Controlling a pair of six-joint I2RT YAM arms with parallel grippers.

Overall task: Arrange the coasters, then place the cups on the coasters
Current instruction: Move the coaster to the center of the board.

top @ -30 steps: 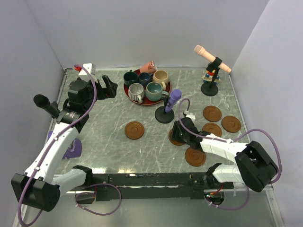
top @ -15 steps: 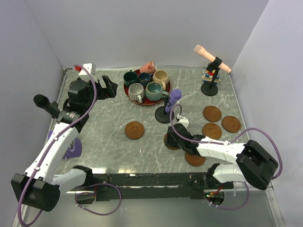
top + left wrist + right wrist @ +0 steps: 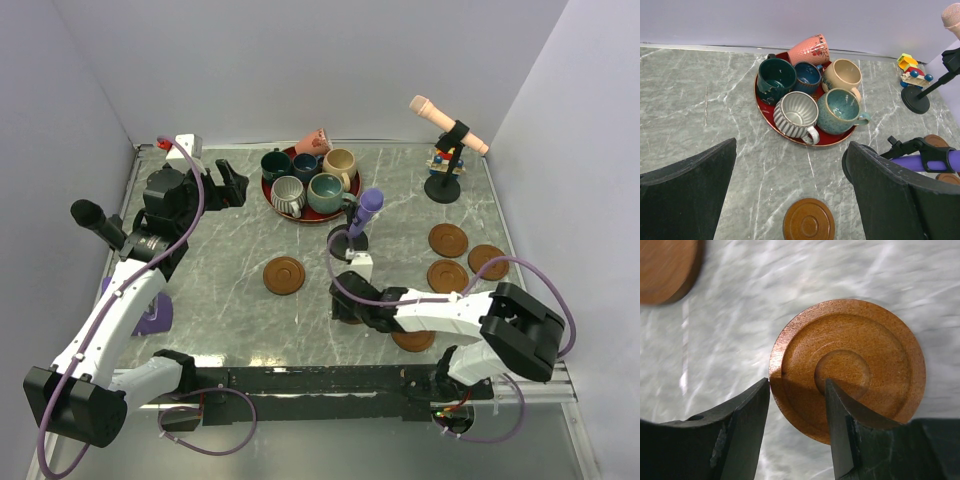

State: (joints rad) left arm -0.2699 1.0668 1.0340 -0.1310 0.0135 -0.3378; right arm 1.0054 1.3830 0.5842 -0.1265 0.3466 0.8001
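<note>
Coaster (image 3: 850,370) leftward; six coasters (image 3: 283,275), six cups (image 3: 796,114)

- Site type: a robot test cell in a laboratory, not a home or a shop.
- Enclosure: plain pale walls (image 3: 300,70) stand on three sides of a marble-patterned desk (image 3: 220,260), with no furnishings or decoration.
- Equipment: a left arm (image 3: 120,300) and a right arm (image 3: 450,315) are fixed to a black rail (image 3: 320,380) at the desk's near edge, with purple cables (image 3: 190,210) running loose along them.
- Contents: staged props only, namely cups (image 3: 324,192) on a red plate (image 3: 266,190), wooden coasters (image 3: 284,275), a peach toy microphone (image 3: 448,124) and a purple toy microphone (image 3: 368,208) on stands, and a small coloured toy (image 3: 443,160).
</note>
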